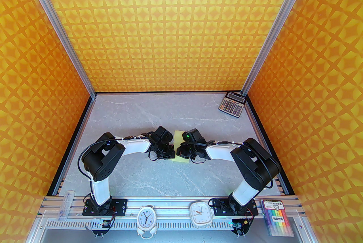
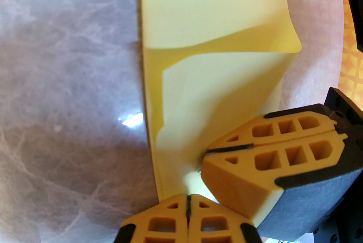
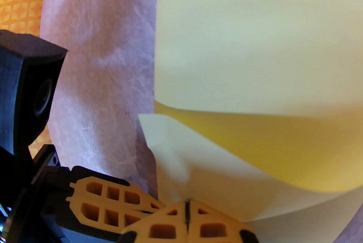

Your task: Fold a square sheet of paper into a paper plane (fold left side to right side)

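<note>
The square sheet of paper (image 1: 179, 137) lies pale yellow at the middle of the marble table, between the two wrists. In the left wrist view one part of the sheet (image 2: 210, 3) lies flat while the near part curls up and over. My left gripper (image 2: 187, 206) is shut on the lifted paper's near edge. Just to its right, my right gripper (image 2: 205, 152) pinches the same lifted flap. From the right wrist, my right gripper (image 3: 187, 207) is shut on the paper (image 3: 255, 37), with the left gripper's fingers (image 3: 113, 202) close beside it. From above, the left gripper (image 1: 171, 151) and the right gripper (image 1: 179, 151) almost touch.
A grey calculator (image 1: 232, 104) sits at the far right corner. On the near rail stand two white clocks (image 1: 146, 219) (image 1: 200, 213) and a pack of coloured markers (image 1: 279, 217). Orange patterned walls and aluminium posts enclose the table (image 1: 136, 122).
</note>
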`<action>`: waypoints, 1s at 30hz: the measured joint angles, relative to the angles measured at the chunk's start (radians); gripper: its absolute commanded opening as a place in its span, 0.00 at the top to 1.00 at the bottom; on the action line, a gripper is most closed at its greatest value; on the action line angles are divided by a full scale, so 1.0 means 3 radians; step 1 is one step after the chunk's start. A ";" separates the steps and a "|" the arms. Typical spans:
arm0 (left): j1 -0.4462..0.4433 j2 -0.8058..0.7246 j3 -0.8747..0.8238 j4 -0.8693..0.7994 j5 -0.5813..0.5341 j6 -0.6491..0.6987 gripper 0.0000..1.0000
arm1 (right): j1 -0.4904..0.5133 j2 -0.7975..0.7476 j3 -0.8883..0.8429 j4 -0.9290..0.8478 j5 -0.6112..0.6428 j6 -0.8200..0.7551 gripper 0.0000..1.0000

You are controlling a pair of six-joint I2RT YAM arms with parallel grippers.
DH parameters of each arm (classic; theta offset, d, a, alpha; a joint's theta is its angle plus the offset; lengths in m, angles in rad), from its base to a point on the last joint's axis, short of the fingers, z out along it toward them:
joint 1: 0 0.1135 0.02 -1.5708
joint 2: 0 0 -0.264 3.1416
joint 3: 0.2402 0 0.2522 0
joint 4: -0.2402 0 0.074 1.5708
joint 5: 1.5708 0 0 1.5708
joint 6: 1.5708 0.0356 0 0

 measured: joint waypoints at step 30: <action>-0.0052 0.0085 0.0085 0.0038 0.0015 0.0125 1.00 | -0.0941 0.0244 0.0501 -0.0646 -0.0057 -0.0392 1.00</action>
